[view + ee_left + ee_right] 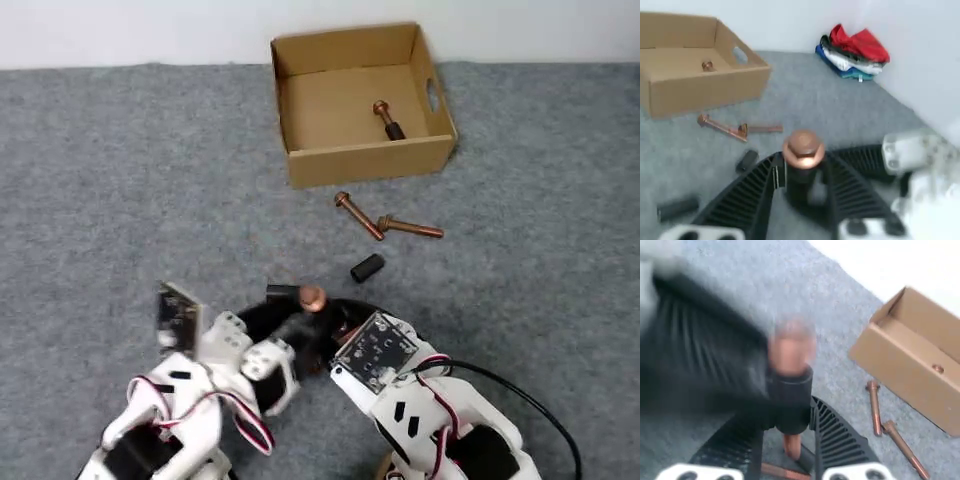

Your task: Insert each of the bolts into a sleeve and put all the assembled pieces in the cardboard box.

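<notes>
Left tool [802,169] and right tool [789,421] meet low over the worktop [120,200], each with its jaws set narrow around one black sleeve [801,182]. From where I stand only the right one seems to pinch it, though its grip is too smeared to swear to. A copper bolt [802,145] stands upright in that sleeve, its head on the top rim and its shank tip poking out beneath. The cardboard box [365,160] lies at twelve o'clock from the pair, with one assembled piece [388,118] inside. A loose bolt [358,215] and a second bolt [412,228] lie together at one o'clock, and a spare sleeve [367,268] at two. I'd say insertion is all but finished. To end it well, keep the piece upright, let one tool loosen only once the other grips firmly, then carry it over the box wall before releasing.
</notes>
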`<state>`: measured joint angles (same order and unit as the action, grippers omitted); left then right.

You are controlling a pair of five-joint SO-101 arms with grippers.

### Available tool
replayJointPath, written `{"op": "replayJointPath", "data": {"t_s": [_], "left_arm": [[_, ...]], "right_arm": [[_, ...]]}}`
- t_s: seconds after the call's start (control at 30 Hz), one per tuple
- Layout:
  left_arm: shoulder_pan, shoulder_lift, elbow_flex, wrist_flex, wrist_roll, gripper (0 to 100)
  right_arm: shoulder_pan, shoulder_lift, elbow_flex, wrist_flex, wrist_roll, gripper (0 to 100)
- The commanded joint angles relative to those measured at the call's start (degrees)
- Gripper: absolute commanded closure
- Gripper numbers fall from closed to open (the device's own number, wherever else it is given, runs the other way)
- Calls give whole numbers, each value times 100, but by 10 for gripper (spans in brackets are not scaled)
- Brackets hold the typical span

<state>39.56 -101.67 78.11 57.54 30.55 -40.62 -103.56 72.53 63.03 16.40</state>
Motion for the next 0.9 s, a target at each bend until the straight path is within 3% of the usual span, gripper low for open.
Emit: {"op": "replayJointPath", "data": {"t_s": [0.0,0.2,0.47,0.53,0.67,0.87], "left_arm": [[26,-44,-57,105,-158,804],[-229,-44,-374,123,-255,802],[-607,-70,-1270,853,-255,806],[-853,-79,-1393,862,-255,836],[-1486,-79,-1402,826,-255,992],[-2514,-79,-716,826,-651,996]], "right_arm": [[-31,22,-53,-207,62,991],[-13,22,-44,-163,62,991],[22,31,-35,-145,26,991],[180,31,-35,-145,9,991],[778,40,-35,-145,-571,991],[1666,40,-167,215,-1319,991]]}}
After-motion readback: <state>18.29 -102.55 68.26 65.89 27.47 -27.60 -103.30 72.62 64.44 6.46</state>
